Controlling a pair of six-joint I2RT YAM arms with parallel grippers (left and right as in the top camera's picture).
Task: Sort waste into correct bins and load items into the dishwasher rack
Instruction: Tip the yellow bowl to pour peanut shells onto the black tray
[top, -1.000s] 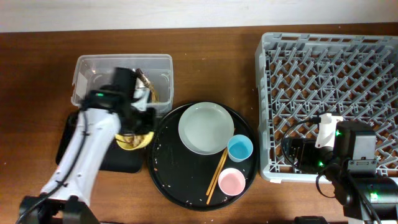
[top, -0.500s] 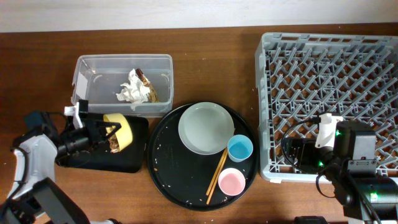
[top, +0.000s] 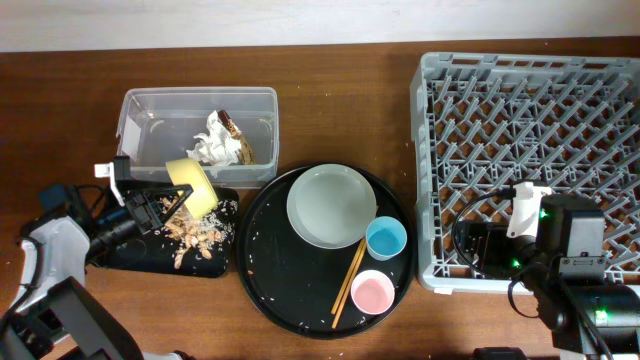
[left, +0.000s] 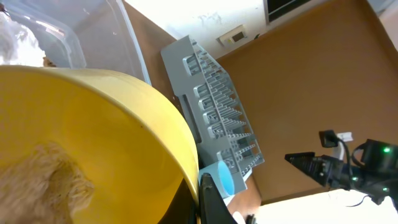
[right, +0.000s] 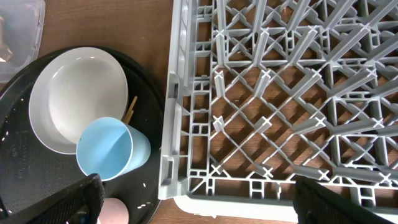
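Observation:
My left gripper (top: 160, 205) is shut on the rim of the small yellow bowl (top: 192, 184) and holds it tipped over the shallow black tray (top: 130, 258). Brownish food scraps (top: 192, 233) lie spread on that tray. In the left wrist view the bowl (left: 93, 137) fills the lower left of the frame, with some scraps (left: 37, 180) still inside. The clear tub (top: 150, 110) holds white napkins (top: 210, 150) and a brown-gold wrapper (top: 240, 147). The plate (top: 330, 205), blue cup (top: 386, 238), pink cup (top: 372, 292) and chopsticks (top: 348, 282) lie on the round black tray (top: 270, 270). My right gripper (right: 202, 208) is open over the front left corner of the grey rack (top: 530, 120).
Rice-like crumbs dot the round black tray. The right wrist view shows the plate (right: 78, 93), blue cup (right: 109, 149) and rack edge (right: 168, 124) close together. Bare wooden table lies behind the tub and between the round tray and the rack.
My left arm swung from over the clear tub to the black tray with the yellow bowl, then tipped it. Food scraps now lie on the black tray. The right arm has not moved.

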